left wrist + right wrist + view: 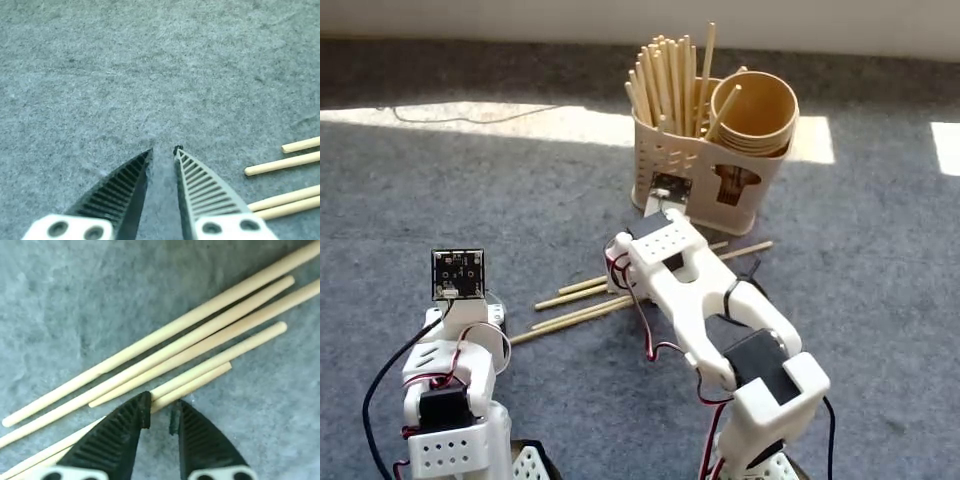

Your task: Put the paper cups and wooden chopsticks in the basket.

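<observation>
A cream basket (760,190) stands at the back, holding stacked paper cups (755,115) and a bundle of upright wooden chopsticks (670,80). Several loose chopsticks (575,312) lie on the grey carpet in front of it. The right arm (665,250) leans over them. Its gripper (160,412) hovers low over the loose chopsticks (190,347), narrowly open, with carpet showing between the tips and two sticks side by side right at them. My left gripper (164,150) is low over bare carpet, narrowly open and holding nothing, with chopstick ends (280,165) off to one side.
The left arm (455,360) sits folded at the front left. Two chopsticks poke out beyond the right arm near the basket's foot. A thin cable (470,110) lies on the sunlit strip at the back left.
</observation>
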You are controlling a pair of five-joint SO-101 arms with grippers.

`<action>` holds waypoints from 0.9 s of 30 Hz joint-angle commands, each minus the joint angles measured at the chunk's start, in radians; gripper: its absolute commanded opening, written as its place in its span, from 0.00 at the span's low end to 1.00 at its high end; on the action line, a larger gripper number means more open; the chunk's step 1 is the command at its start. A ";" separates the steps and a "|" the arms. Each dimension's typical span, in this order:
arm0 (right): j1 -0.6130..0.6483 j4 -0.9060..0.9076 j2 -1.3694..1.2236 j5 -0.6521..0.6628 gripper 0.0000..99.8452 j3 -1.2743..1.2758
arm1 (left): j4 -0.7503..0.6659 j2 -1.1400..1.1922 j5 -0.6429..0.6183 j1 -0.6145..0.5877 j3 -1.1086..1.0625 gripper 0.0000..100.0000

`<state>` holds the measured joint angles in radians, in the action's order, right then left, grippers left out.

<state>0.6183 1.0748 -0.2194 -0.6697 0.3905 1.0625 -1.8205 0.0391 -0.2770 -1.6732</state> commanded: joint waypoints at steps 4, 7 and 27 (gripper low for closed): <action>0.022 0.111 -0.008 0.041 0.00 0.008 | -0.020 -0.001 -0.003 -0.010 -0.022 0.08; 0.022 0.173 0.015 0.043 0.00 -0.074 | -0.020 -0.001 -0.003 -0.010 -0.022 0.08; 0.028 0.225 0.272 1.039 0.00 -0.151 | -0.023 -0.004 0.183 -0.160 -0.021 0.09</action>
<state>0.6368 1.2942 0.0230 0.2325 0.2877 1.0625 -1.8205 0.0959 -0.3705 -1.6732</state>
